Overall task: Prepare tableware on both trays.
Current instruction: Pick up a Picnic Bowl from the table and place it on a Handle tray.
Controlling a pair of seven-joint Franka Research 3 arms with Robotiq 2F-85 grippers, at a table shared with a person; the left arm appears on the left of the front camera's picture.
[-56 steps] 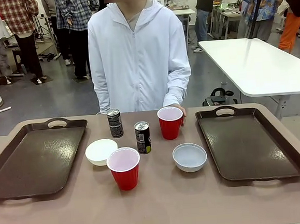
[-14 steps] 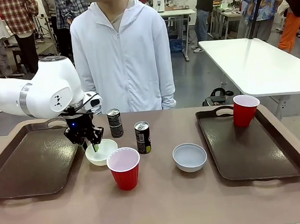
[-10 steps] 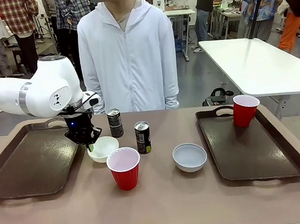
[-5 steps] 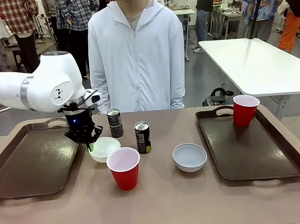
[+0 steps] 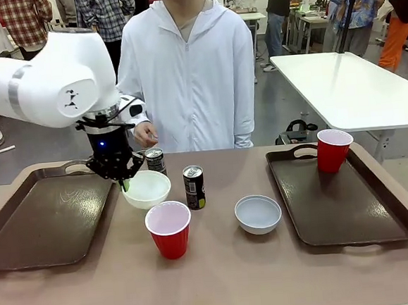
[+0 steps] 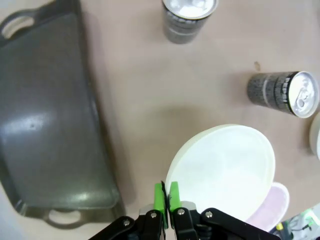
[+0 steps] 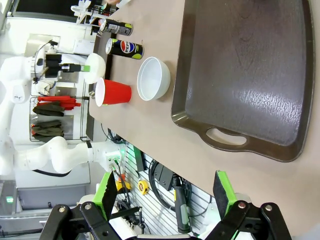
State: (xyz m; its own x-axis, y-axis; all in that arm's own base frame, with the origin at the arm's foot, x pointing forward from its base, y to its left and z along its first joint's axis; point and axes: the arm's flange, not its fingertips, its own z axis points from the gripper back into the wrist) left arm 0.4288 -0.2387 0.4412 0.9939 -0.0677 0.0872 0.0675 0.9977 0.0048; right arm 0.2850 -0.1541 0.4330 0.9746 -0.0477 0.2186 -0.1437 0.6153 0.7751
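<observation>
Front view: the cream-white bowl is pinched at its nine o'clock rim by the left gripper, at three o'clock of the left tray.

Left wrist view: green pads are clamped on that rim. A can is spotted at twelve o'clock, a second can at two.

Right wrist view: the right gripper is spread wide, nothing held, with the right tray at one o'clock.

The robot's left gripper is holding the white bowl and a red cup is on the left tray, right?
No: the red cup stands on the right tray, as the front view shows. The left gripper does hold the cream-white bowl.
</observation>
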